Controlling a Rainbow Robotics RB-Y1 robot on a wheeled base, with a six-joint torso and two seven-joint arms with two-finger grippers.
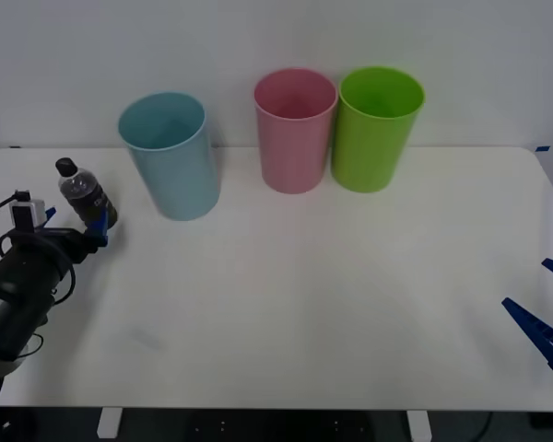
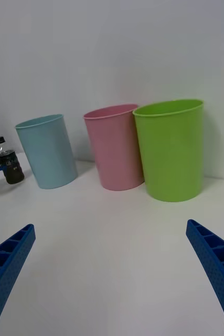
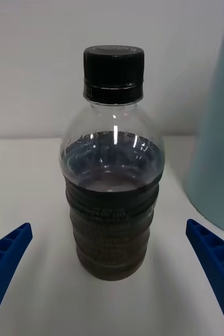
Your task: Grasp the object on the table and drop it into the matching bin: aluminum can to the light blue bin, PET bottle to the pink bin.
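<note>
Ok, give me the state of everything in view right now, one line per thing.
PET bottle: upright on the table, capped, not gripped.
Left gripper: open, fingers either side of the bottle, not touching.
Right gripper: open, idle at the table's right edge.
Light blue bin: upright, nothing seen inside.
Pink bin: upright, nothing seen inside.
Lime green bin: upright, beside the pink bin.
</note>
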